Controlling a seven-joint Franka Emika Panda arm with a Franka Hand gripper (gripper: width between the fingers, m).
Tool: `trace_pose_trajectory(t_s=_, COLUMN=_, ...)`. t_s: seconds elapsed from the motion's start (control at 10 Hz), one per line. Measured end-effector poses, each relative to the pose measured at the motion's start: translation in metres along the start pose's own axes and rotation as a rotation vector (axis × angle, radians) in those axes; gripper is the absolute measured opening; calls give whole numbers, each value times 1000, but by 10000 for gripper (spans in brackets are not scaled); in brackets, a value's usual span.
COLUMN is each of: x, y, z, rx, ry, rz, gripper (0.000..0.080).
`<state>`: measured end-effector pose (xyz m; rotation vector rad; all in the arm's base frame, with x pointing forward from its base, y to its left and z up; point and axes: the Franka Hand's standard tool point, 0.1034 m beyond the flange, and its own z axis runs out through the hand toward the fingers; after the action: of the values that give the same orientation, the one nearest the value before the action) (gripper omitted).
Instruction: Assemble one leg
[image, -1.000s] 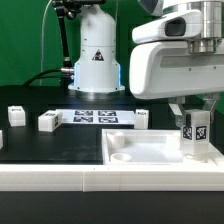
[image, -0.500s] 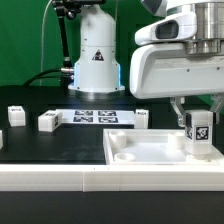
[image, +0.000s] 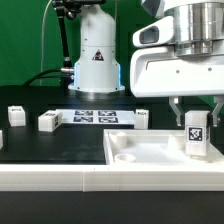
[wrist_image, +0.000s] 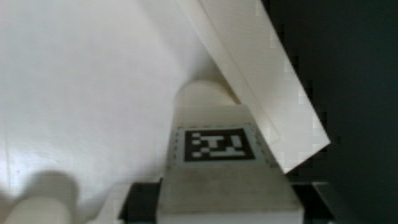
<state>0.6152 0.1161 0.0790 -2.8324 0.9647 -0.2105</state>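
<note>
My gripper (image: 196, 120) is shut on a white leg (image: 196, 136) with a black-and-white tag and holds it upright over the right part of the white tabletop (image: 150, 152), near its near right corner. In the wrist view the leg (wrist_image: 219, 150) fills the space between my dark fingers (wrist_image: 146, 200), with the tabletop's raised rim (wrist_image: 267, 70) running right beside it. Other legs lie on the black table: three at the exterior view's left, and one (image: 143, 118) behind the tabletop.
The marker board (image: 93, 116) lies flat at the back centre, in front of the robot base (image: 97, 55). A white ledge (image: 60, 178) runs along the front edge. A round socket (image: 122, 157) shows in the tabletop's near left corner.
My gripper has turned a lot on the spot with the leg in it. The tabletop has shifted slightly right; nothing else has moved.
</note>
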Motion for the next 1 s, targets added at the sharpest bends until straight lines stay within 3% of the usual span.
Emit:
trace_pose_trajectory(t_s=0.3, x=0, y=0, z=1, rx=7, ry=-9, rz=383, gripper=292)
trace_pose_trajectory(t_s=0.7, x=2, y=2, z=0, rx=28, ry=-34, rz=564, gripper=292)
trace_pose_trajectory(t_s=0.8, x=1, y=1, z=0, rx=28, ry=-34, rz=563, gripper=372)
trace_pose_trajectory(t_s=0.9, x=1, y=1, z=0, rx=28, ry=-34, rz=516, gripper=509)
trace_pose_trajectory(t_s=1.0, x=-1, y=0, z=1, rx=25, ry=-36, rz=485, gripper=509)
